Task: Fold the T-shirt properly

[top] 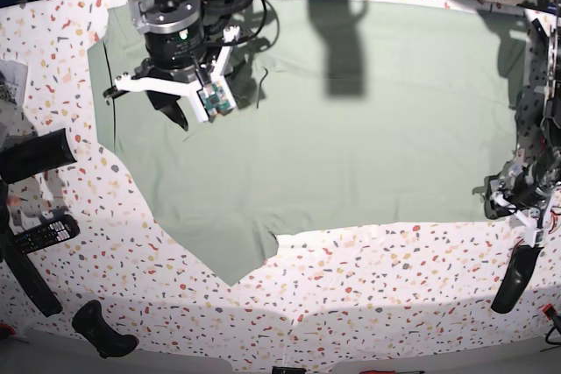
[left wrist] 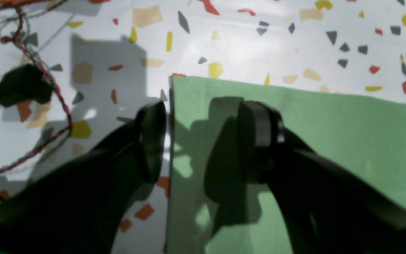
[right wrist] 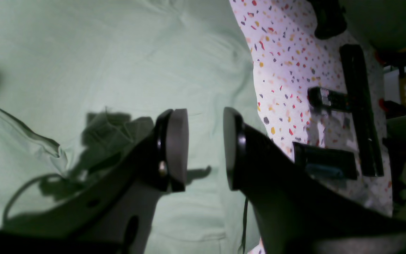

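Two pairs of jaws stand apart with nothing clamped between them. The right gripper (right wrist: 205, 150), with pale grey pads on dark fingers, hangs over the large pale sage-green cloth T-shirt (right wrist: 100, 70); its tips are well clear of the fabric, though its shadow falls on a rumpled patch just beside the left finger. In the base view this right gripper (top: 180, 111) sits under a silver and black wrist near the bench's far left corner, above the shirt's left portion. The left gripper (left wrist: 203, 141) has dark, blurred fingers spread across a straight vertical edge of the T-shirt (left wrist: 330, 141): one finger is over bare bench, the other over the green cloth near its corner. In the base view the left gripper (top: 519, 276) is at the bench's right edge, by the shirt's right border.

The T-shirt (top: 351, 146) lies spread flat over most of the white speckled terrazzo-patterned bench (top: 368, 295), reaching from the far edge towards the near one, with a short sleeve pointing at the near left area. Beside the left edge lie a black remote control (top: 42, 234) and a black cylindrical handle (top: 35, 155). Twisted red and black wires (left wrist: 37, 106) trail across the bench beside the left gripper.
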Controlling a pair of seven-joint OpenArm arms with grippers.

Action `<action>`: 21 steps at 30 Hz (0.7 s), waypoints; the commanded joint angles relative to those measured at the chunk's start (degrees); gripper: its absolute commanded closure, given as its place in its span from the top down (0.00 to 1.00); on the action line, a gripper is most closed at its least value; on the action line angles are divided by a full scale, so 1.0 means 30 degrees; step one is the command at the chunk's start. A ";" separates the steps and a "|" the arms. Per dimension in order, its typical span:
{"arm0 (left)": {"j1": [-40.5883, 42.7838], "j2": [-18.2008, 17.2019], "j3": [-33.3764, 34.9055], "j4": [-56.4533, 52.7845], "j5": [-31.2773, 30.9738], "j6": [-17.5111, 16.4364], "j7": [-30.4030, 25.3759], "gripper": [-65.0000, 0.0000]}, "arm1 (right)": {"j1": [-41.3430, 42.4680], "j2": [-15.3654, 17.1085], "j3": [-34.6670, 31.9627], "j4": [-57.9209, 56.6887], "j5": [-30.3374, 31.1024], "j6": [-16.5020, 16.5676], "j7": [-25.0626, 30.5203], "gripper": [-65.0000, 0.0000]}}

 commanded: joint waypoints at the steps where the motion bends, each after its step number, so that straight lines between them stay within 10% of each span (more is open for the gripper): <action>1: -0.0517 -0.0393 -0.0102 0.0189 0.0204 0.0401 -0.0182 0.46 | 0.0036 0.0036 0.0073 0.0343 -0.0386 -0.0160 0.0175 0.26; 12: -0.0503 -0.0634 -0.0102 0.0189 0.0452 0.1654 -0.1064 0.46 | 0.0036 -0.0248 0.0080 0.0343 -0.0379 -0.0131 -0.0153 0.26; 21: -0.0503 -0.0656 -0.0102 0.0189 0.0437 -0.0561 -0.0634 0.46 | 0.0036 -0.0248 0.0080 0.0343 -0.0386 -0.0131 -0.0182 0.26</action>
